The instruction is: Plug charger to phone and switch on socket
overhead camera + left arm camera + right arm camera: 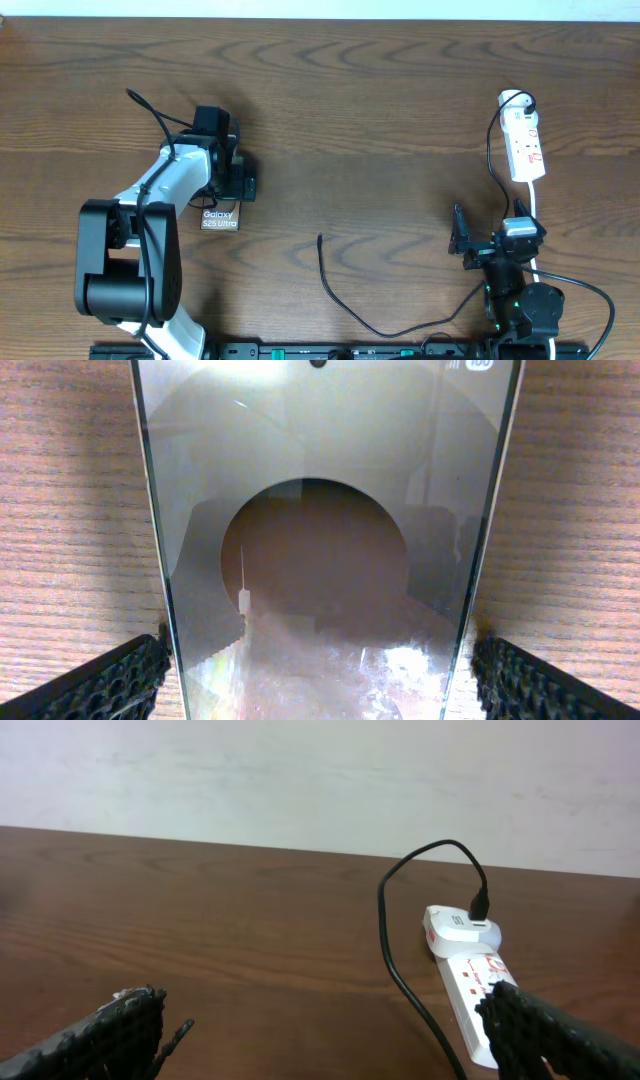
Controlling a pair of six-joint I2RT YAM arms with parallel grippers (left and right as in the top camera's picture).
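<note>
Left end effector (320, 665), spread wide and gripping nothing, straddles the phone (320, 480) lying flat on the desk (60, 510); right end effector (325, 1025), likewise wide and empty, faces the socket (470, 990), the charger (340, 300) trailing loose between the arms.

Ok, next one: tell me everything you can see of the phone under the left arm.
The phone is a flat rectangular slab with a glossy, glass-like brown-bronze face carrying white "Galaxy S25 Ultra" lettering. Its face mirrors the wrist camera above it, and a small dark dot sits mid-way along one short edge. It lies flat on the wooden table, partly hidden overhead by the left arm. The open left fingers straddle its long edges; whether they touch it cannot be told.
</note>
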